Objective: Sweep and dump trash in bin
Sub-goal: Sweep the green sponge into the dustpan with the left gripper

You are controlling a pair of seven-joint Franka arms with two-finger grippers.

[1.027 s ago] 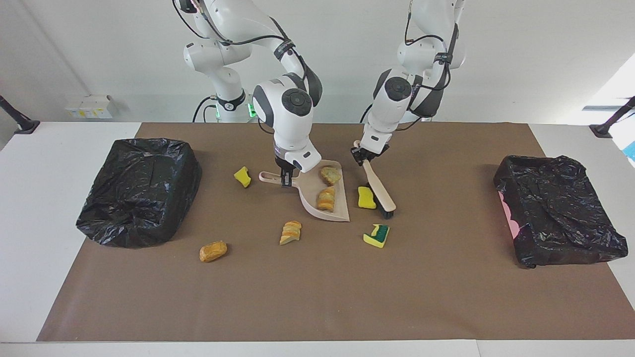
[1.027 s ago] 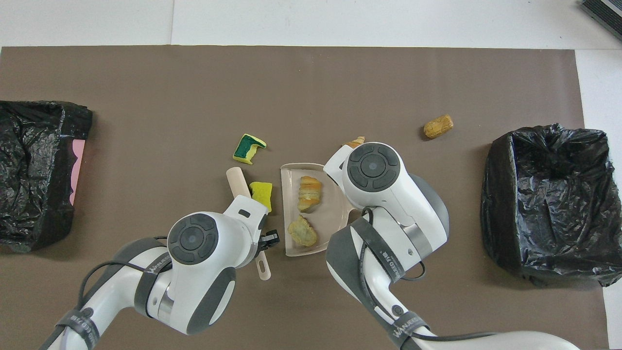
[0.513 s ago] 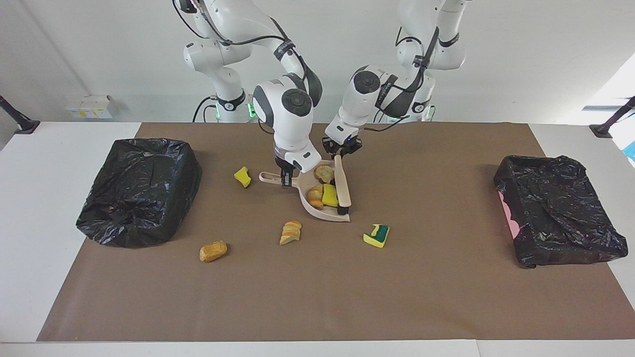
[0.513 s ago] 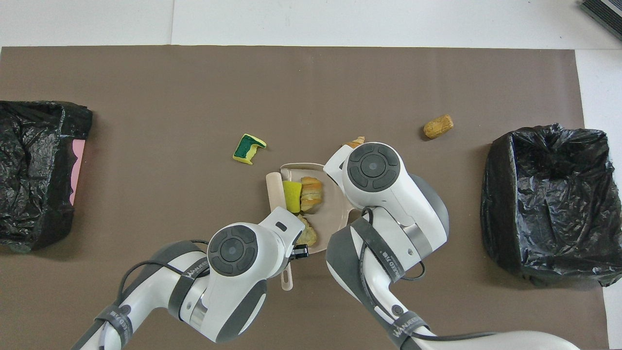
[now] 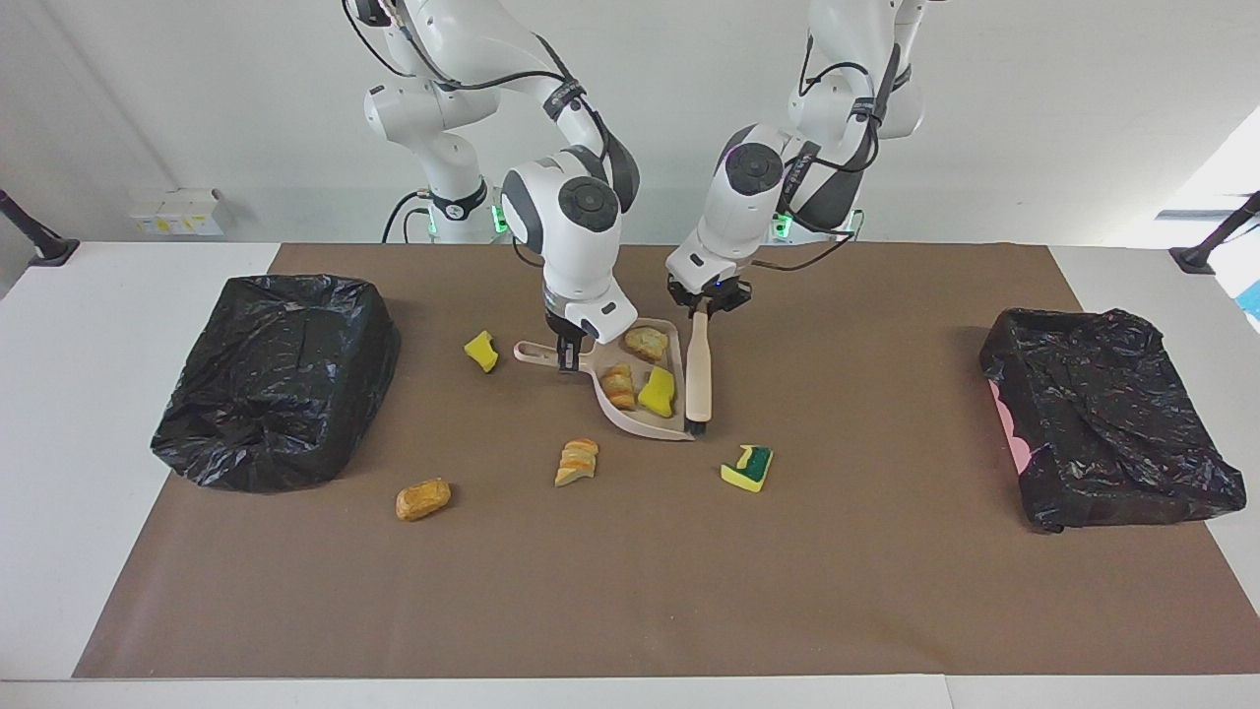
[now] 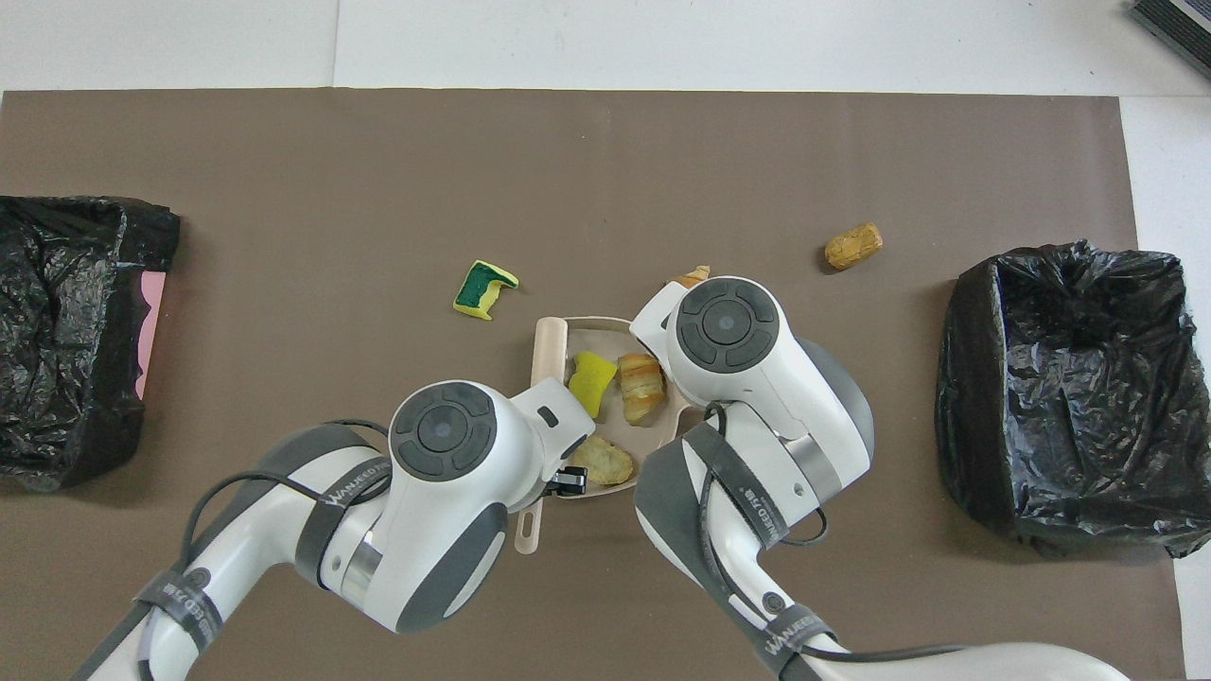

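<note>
Trash, facing view, one end to the other: tan bread-like chunk [image 5: 423,499] loose on the worktop [image 5: 886,591]; plain yellow sponge piece [image 5: 480,351] beside the dustpan handle; sliced bread chunk [image 5: 577,461] just off the pan's closed side. Dustpan [image 5: 640,418] holds three bits [image 5: 642,376]: two bread chunks, one yellow sponge. Green-faced sponge [image 5: 748,467] lies loose past the brush [image 5: 698,372] tip. Right gripper [image 5: 568,356] fingers pinch the dustpan handle; left gripper [image 5: 702,304] fingers pinch the brush handle, bristles at the pan's edge. Arm sleeves carry writing. Black-lined bin [image 5: 276,379] at each end.
</note>
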